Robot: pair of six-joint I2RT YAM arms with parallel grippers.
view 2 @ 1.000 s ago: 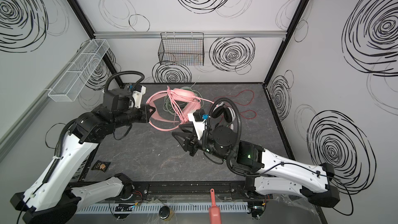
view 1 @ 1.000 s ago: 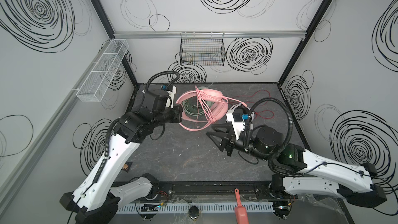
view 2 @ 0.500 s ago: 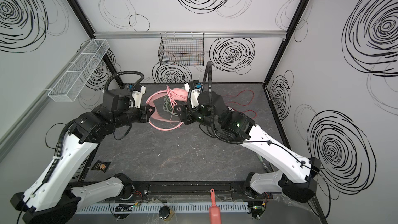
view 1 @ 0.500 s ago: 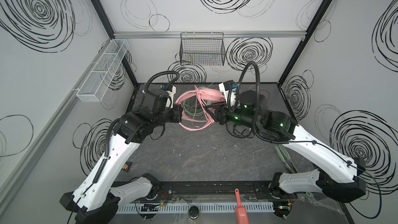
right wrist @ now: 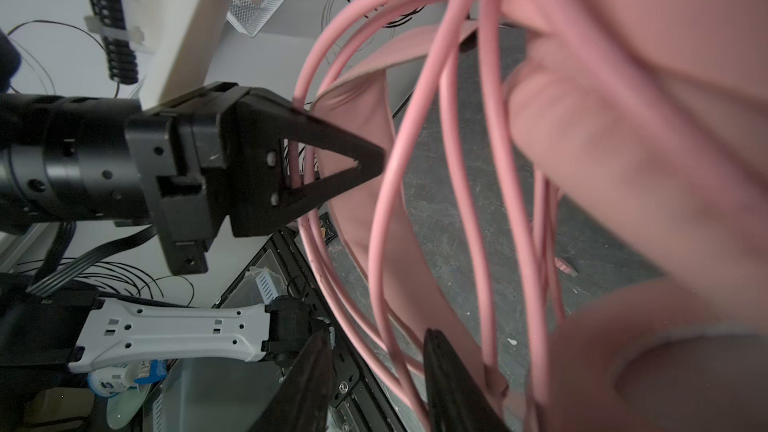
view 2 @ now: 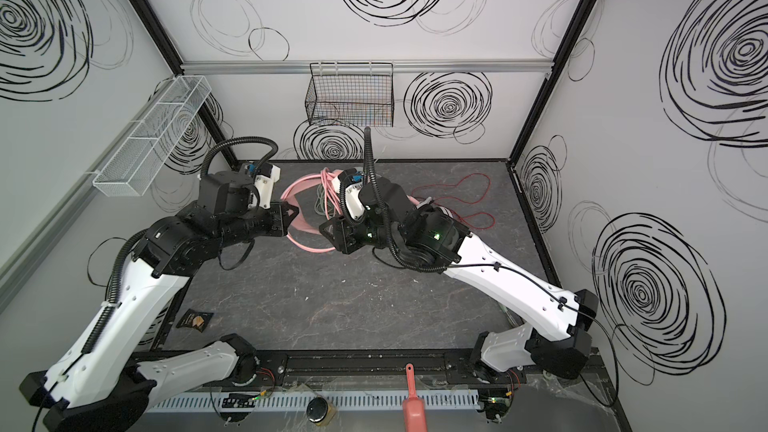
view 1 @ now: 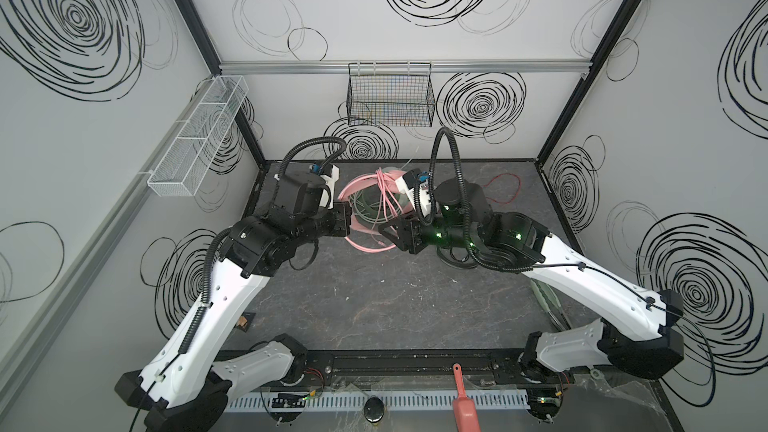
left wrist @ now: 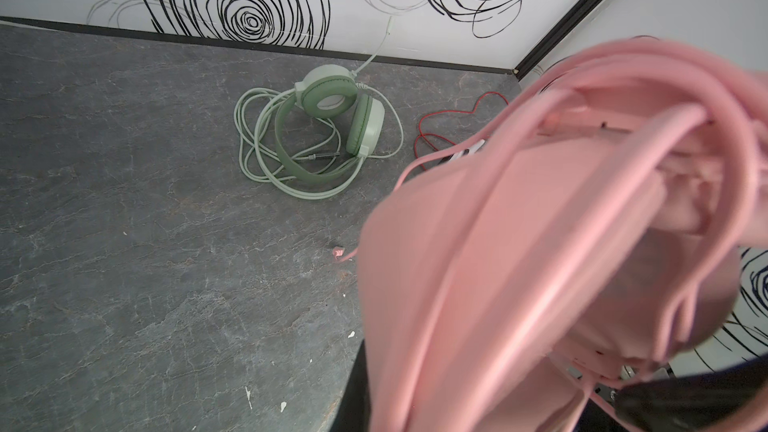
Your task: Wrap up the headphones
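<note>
The pink headset (left wrist: 498,243) is held in the air above the green headset (left wrist: 365,126), which lies flat on the table (view 1: 395,305).

Both top views show the green headset only as pale loops under the pink band. The left wrist view shows it whole, with its cable coiled round it and a red cable (left wrist: 417,143) just beside it on the right arm's side.

Only the right wrist view shows the grips plainly. The left gripper (right wrist: 374,160) has its tips pressed together on the pink headband. The right gripper (right wrist: 376,338) has its fingers spread, with strands of the pink cable (right wrist: 374,259) running between them and not pinched.

Both arms reach in from the front corners, and their wrists face each other across the pink headset.

A second ago the right gripper hung at about the same height, a little nearer the front edge. It has since come in over the green headset. The left arm has stayed where it was, holding the band.
</note>
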